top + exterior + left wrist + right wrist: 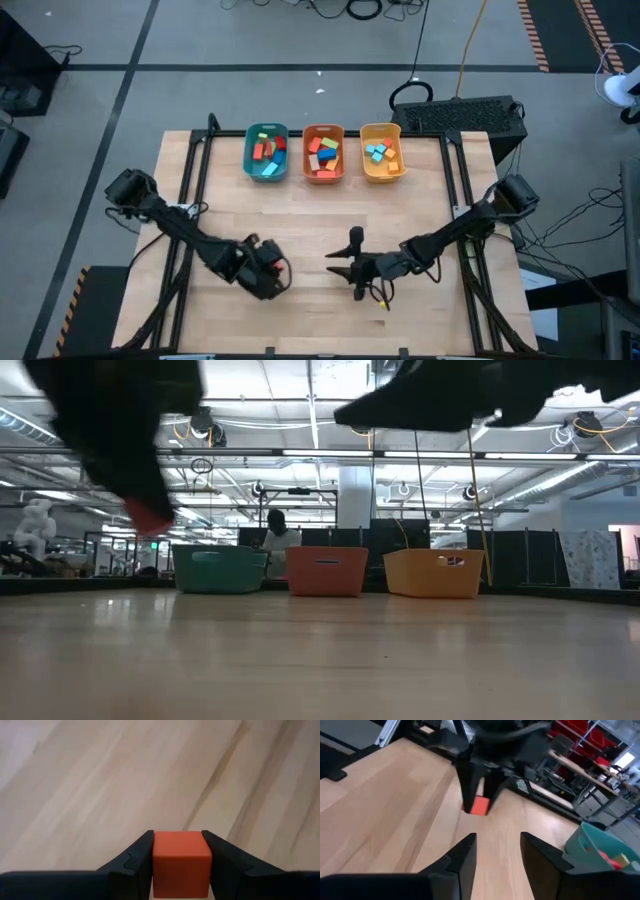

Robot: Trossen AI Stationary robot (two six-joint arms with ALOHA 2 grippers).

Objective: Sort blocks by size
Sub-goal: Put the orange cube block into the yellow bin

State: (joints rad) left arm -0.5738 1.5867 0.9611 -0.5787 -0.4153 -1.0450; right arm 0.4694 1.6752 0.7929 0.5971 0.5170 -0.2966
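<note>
Here, a red block is held clamped between the two dark fingers of the left claw, which hangs over the near-left part of the wooden surface, and this looks to be the last loose block, since no other is seen lying on the wood. The rest of the blocks are already spread among three bins lined up at the far edge: a teal bin, an orange bin and a yellow bin. The step in hand is judged to be the bringing of this block to the right claw. The next move calls for the block to be held out to the open right claw, gripped by it, and let go by the left claw; which bin it is bound for cannot be told for certain. The left arm is stretched from the left edge inward, its wrist angled down toward the wood. The right arm reaches in from the right edge, its right claw is held empty with fingers apart near the middle of the surface, pointed toward the left claw and its red block.
</note>
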